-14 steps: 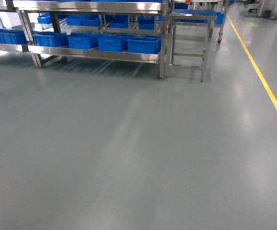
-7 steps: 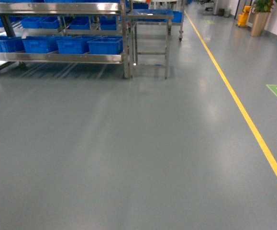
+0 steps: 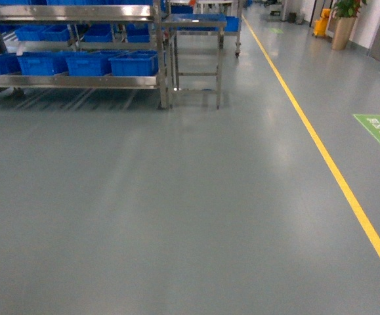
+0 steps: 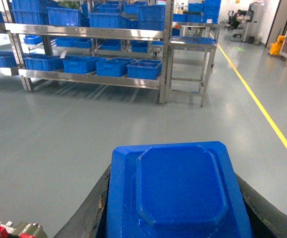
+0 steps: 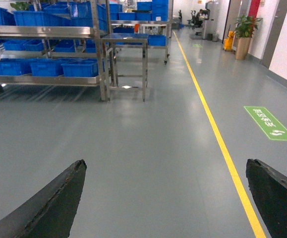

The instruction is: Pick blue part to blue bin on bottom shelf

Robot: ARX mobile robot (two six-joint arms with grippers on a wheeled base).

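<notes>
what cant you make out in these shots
- Left wrist view: the red and metal piece is cut off by the bottom-left corner, so what it is stays unclear.
- Left wrist view: the blue block hides the left gripper fingertips and its own underside.
- Head view: neither gripper is in frame. The blue bins on the bottom shelf are too far to see inside.
- Right wrist view: the right gripper is cut off by the bottom edge.
</notes>
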